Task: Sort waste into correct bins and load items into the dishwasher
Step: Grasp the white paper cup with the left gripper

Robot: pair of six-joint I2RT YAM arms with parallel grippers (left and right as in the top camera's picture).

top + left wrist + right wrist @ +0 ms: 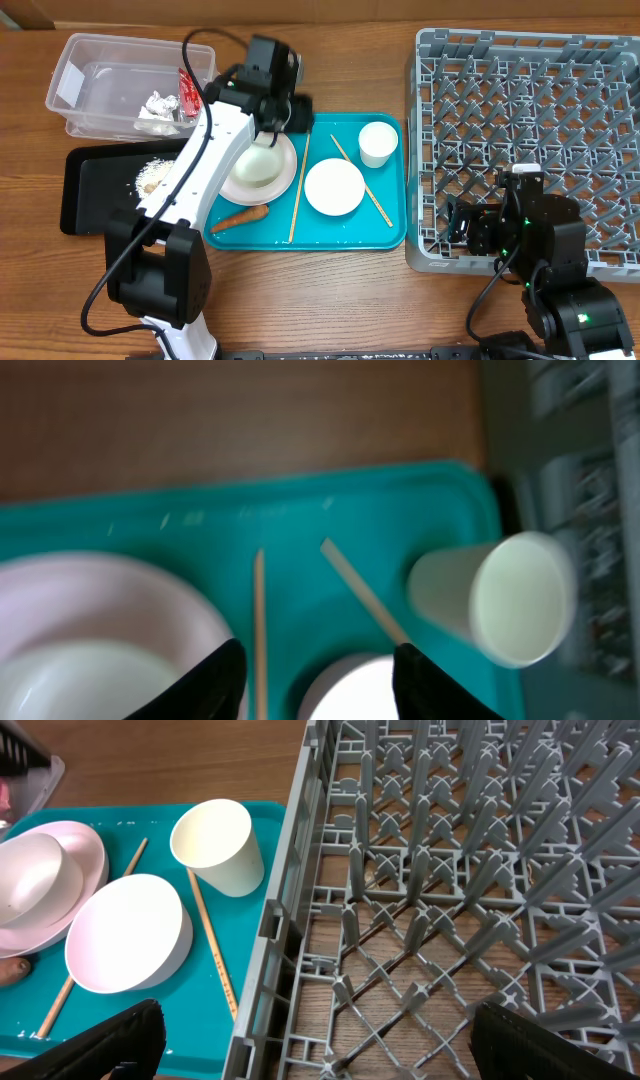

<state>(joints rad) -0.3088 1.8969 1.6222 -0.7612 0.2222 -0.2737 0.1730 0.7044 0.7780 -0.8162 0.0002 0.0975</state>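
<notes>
On the teal tray (385,232) lie a large white bowl (258,167), a smaller white bowl (334,187), a white cup (377,143), two wooden chopsticks (297,198) and an orange carrot (240,217). My left gripper (298,118) hovers over the tray's back left, open and empty. Its wrist view (318,660) shows the chopsticks (258,610), the cup (500,595) and both bowls. My right gripper (458,225) is open and empty over the front left corner of the grey dish rack (520,60), which also shows in the right wrist view (400,910).
The clear tub (75,60) at back left holds white tissue (160,105), a red wrapper (188,90) and foil. The black tray (85,200) at the left holds pale rice (152,176). My left arm crosses over the black tray.
</notes>
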